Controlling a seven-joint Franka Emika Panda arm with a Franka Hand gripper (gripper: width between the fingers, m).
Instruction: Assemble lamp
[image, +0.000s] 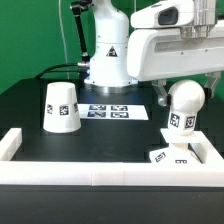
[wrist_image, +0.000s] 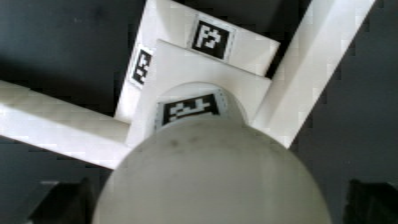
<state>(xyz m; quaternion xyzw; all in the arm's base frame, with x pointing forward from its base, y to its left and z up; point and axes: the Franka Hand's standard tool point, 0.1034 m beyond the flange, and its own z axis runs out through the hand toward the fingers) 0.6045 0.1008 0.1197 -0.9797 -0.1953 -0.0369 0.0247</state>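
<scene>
the lamp's ball-shaped bulb (image: 186, 103) is seen standing upright at the exterior view's right, its short neck set down on the low flat base block (image: 168, 155). whether the neck is seated in the block cannot be told. the base block is tucked into the corner formed by the white rail (image: 100, 171), close against the front run and just beside the side run, so little free room is left there.

the gripper (image: 187, 96) is held over the bulb with its jaws spread wide, one dark finger at each flank of the ball. in the wrist view a thin gap is made out between each of the fingers (wrist_image: 64, 200) and the bulb's curved side, so nothing is shown to be gripped.

the truncated-cone shade (image: 61, 106) is placed upright, narrow end up, at the exterior view's left, well apart from the bulb and near the rail's left run. the marker board (image: 113, 112) lies flat farther back, between shade and bulb. a broad stretch of bare dark surface (image: 110, 138) is left open between shade and base block, bounded in front by the rail's inner edge. in the wrist view the block's tagged faces are seen beyond the bulb, wedged where two rail runs meet.
</scene>
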